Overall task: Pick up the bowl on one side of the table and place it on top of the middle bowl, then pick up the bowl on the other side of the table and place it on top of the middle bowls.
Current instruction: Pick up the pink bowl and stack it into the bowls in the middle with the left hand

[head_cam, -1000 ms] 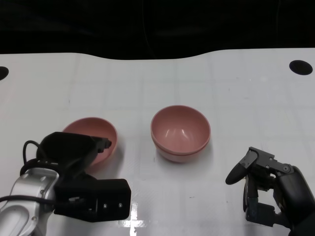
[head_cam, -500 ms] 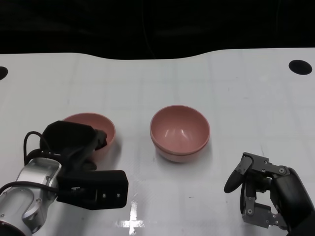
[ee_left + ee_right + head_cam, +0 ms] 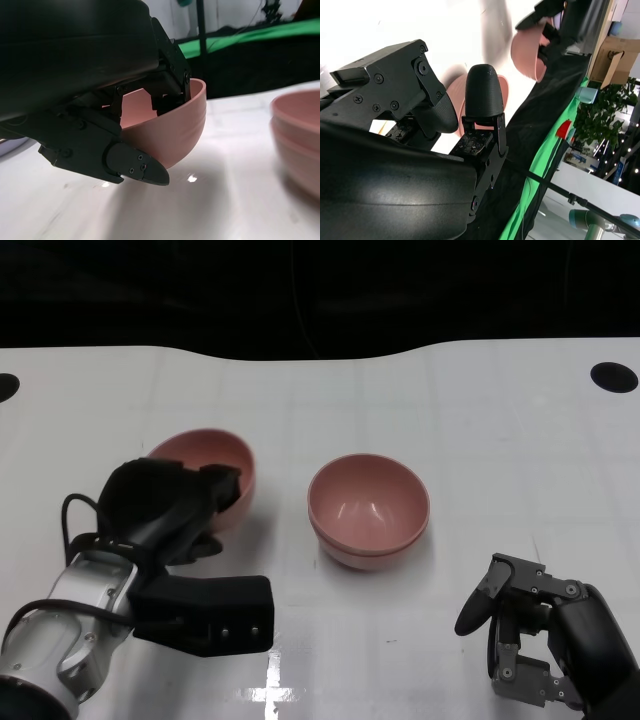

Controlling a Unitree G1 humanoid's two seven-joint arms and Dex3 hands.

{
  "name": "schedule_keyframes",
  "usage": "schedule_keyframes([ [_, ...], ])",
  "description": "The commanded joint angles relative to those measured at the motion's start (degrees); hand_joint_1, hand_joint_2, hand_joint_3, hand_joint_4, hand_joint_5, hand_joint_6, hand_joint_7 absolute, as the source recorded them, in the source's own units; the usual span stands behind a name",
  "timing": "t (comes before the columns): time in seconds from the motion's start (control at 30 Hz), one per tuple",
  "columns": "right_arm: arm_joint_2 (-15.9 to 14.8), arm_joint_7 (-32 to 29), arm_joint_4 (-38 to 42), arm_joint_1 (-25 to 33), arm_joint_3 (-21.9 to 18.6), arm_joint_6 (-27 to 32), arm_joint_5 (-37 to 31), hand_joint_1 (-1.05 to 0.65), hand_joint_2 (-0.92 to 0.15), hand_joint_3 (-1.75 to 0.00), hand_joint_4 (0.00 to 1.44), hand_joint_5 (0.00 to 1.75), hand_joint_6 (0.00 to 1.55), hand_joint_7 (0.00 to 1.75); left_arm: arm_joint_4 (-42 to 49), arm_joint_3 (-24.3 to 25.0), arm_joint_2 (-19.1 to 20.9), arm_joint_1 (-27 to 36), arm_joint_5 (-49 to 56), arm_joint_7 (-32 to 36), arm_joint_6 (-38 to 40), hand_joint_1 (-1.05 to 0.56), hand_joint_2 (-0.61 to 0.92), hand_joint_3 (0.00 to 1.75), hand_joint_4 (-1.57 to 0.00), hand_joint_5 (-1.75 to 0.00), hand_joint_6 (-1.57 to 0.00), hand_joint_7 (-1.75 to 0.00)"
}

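Note:
My left hand (image 3: 165,505) grips a pink bowl (image 3: 215,465) by its near rim, with fingers inside and the thumb outside. The bowl is tilted and held off the white table (image 3: 480,420), left of the middle stack. In the left wrist view the held bowl (image 3: 170,125) hangs above its shadow, pinched by the left hand (image 3: 100,100). The middle stack (image 3: 368,508) is two pink bowls nested upright, also seen in the left wrist view as the stack (image 3: 297,135). My right hand (image 3: 530,635) rests at the near right, fingers apart and holding nothing.
Two black round holes sit in the table, one at the far right (image 3: 611,377) and one at the far left edge (image 3: 5,388). Beyond the table's far edge everything is dark. The right wrist view shows the right hand's fingers (image 3: 482,95) and the lifted bowl (image 3: 527,52).
My left hand has lifted the left bowl off the table, tilted it and carried it farther away and slightly toward the middle. My right hand has stayed almost still at the near right.

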Motion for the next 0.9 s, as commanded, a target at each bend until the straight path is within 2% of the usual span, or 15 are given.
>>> schedule_keyframes([
  [0.03, -0.4, 0.3, -0.6, 0.5, -0.4, -0.4, 0.5, -0.03, -0.28, -1.59, 0.92, 1.75, 0.84, 1.47, -1.1, 0.1, 0.1, -2.3, -0.5, 4.3, -3.8, -0.28, 0.92, 0.10, -0.74, -1.75, -0.81, -1.09],
  [0.07, -0.4, 0.3, -0.7, 0.5, -0.4, -0.2, 0.5, -0.03, -0.28, -1.59, 0.91, 1.75, 0.84, 1.47, -1.3, -0.1, 0.0, -2.8, -0.5, 5.0, -5.0, -0.28, 0.92, 0.10, -0.75, -1.75, -0.76, -1.21],
  [0.17, -0.3, 0.2, -0.8, 0.7, -0.5, 0.0, 0.4, -0.04, -0.28, -1.59, 0.90, 1.75, 0.84, 1.47, -1.9, -0.3, -0.7, -4.1, -0.8, 5.2, -7.5, -0.30, 0.92, 0.11, -0.75, -1.75, -0.80, -1.09],
  [0.33, -0.3, 0.1, -0.9, 0.7, -0.4, 0.0, -0.2, -0.04, -0.28, -1.59, 0.89, 1.75, 0.84, 1.47, -2.2, -1.2, -2.8, -7.0, -1.7, 2.9, -9.9, -0.33, 0.92, 0.12, -0.75, -1.71, -0.98, -0.65],
  [0.43, -0.1, 0.0, -0.6, 0.5, -0.3, -0.4, -0.1, -0.03, -0.27, -1.59, 0.89, 1.75, 0.84, 1.47, -1.1, -2.0, -3.9, -8.7, -2.3, 2.3, -11.4, -0.33, 0.91, 0.08, -0.78, -1.64, -1.05, -0.53],
  [0.5, -0.1, 0.1, -0.3, 0.5, -0.3, -0.7, 0.0, -0.04, -0.27, -1.60, 0.90, 1.75, 0.84, 1.47, -0.3, -2.7, -4.4, -9.8, -2.4, 1.5, -12.2, -0.33, 0.92, 0.09, -0.78, -1.62, -1.08, -0.55],
  [0.67, -0.2, 0.1, 0.2, 0.3, -0.3, -1.1, -0.4, -0.05, -0.26, -1.61, 0.91, 1.75, 0.84, 1.47, 3.8, -4.9, -6.2, -12.7, -1.7, 1.4, -14.5, -0.31, 0.92, 0.16, -0.78, -1.67, -0.93, -0.98],
  [0.9, -0.1, -0.2, -0.2, 0.4, -0.1, -0.8, -1.0, -0.06, -0.26, -1.60, 0.90, 1.75, 0.83, 1.47, 7.2, -7.5, -7.3, -15.2, -0.8, -0.1, -14.7, -0.32, 0.92, 0.11, -0.77, -1.65, -0.95, -0.81],
])
